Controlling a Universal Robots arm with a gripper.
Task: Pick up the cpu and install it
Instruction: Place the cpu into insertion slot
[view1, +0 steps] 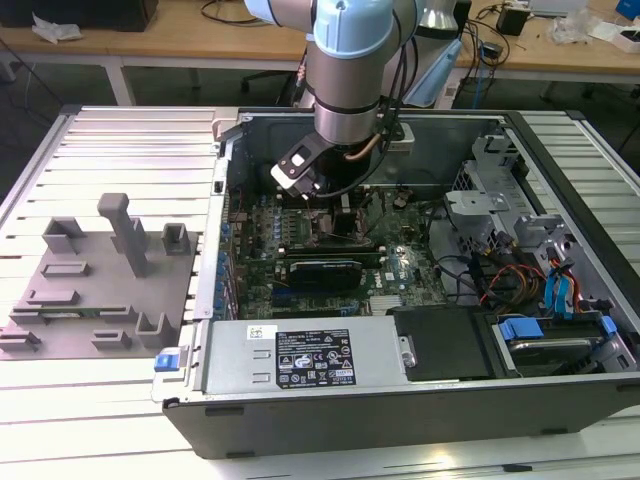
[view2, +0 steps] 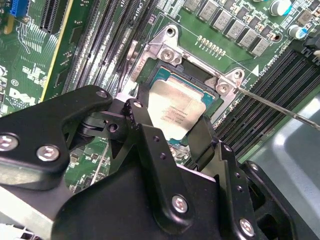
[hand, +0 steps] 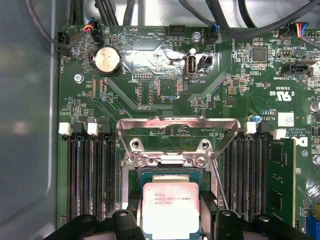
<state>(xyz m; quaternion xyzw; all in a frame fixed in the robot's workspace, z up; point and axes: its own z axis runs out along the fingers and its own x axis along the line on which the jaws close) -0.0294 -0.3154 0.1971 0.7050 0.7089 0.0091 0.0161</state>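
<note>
Pickup looks done: gripper (view2: 172, 126) narrowed onto two opposite edges of cpu (hand: 170, 212), holding it. Cpu sits at open socket (hand: 165, 175), load plate (hand: 175, 125) flipped back; whether it is seated is unclear, and it is not released. Motherboard (hand: 150, 75) lies in open computer case (view1: 560, 400) on slatted table (view1: 130, 130). In exterior view, grey tray (view1: 90, 300) at 9 o'clock, desks (view1: 200, 40) at 12.
</note>
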